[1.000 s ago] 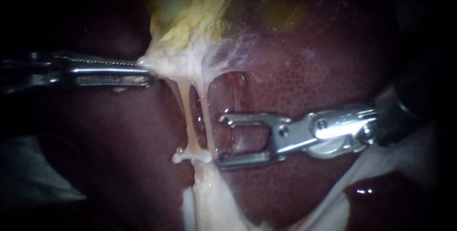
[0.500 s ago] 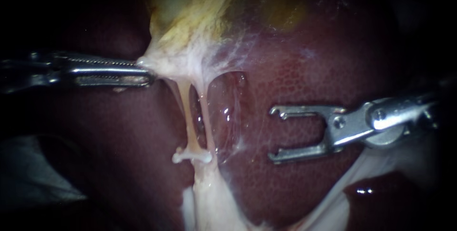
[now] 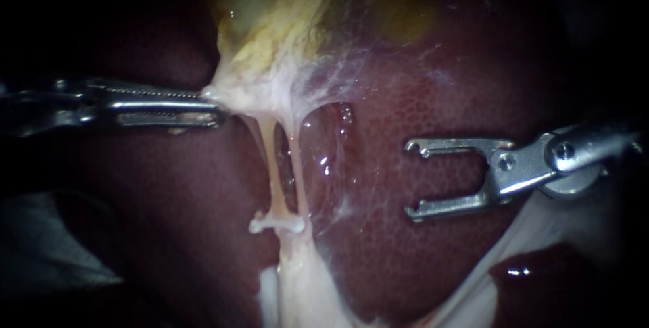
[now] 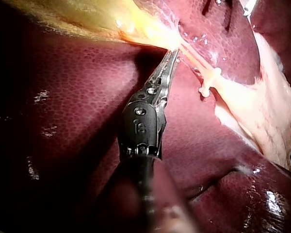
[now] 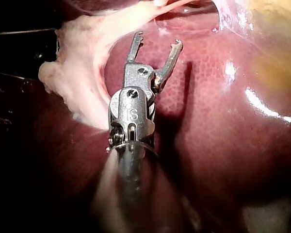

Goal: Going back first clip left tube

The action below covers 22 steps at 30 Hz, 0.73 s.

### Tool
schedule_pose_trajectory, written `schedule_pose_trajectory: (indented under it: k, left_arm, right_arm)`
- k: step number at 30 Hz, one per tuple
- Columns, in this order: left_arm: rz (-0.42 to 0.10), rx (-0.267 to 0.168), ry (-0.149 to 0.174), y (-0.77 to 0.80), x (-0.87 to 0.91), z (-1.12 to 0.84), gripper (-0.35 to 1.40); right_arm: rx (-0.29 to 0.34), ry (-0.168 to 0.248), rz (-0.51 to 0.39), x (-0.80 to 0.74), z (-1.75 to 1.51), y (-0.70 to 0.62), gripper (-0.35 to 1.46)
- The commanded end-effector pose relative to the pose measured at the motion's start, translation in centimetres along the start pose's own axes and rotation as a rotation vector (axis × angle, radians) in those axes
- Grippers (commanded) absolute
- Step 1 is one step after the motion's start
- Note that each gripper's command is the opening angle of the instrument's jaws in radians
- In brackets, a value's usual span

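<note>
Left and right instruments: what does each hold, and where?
Left instrument grips the gallbladder at its narrow end, above the tubes; right instrument, open, holds nothing.

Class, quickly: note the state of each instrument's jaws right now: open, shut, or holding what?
Left instrument: shut on the pale tissue just below the gallbladder.
Right instrument: open, holding nothing.

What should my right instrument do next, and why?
Probably draw the right instrument back along its shaft: its jaws stand open and empty, apart from the left tube, where the white clip sits. The left instrument grips the tissue.
</note>
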State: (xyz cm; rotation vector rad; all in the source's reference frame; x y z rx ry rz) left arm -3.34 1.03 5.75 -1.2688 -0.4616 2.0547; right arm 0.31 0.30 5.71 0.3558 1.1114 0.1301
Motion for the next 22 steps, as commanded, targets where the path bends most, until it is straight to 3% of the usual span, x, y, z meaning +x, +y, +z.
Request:
schedule_pose_trajectory:
  k: [1,8,22]
  left_arm:
    - [0.001,-0.001,0.000,-0.01,-0.02,0.05,-0.35]
    - [0.008,-0.008,-0.008,-0.11,-0.13,0.36,-0.35]
    - [0.008,-0.011,-0.008,-0.14,-0.13,0.34,-0.35]
  right_arm:
    - [-0.001,-0.001,0.002,-0.01,0.01,0.00,0.50]
    - [-0.001,-0.001,-0.010,-0.01,0.01,0.00,0.50]
    - [0.005,0.001,-0.010,0.00,0.02,0.00,0.50]
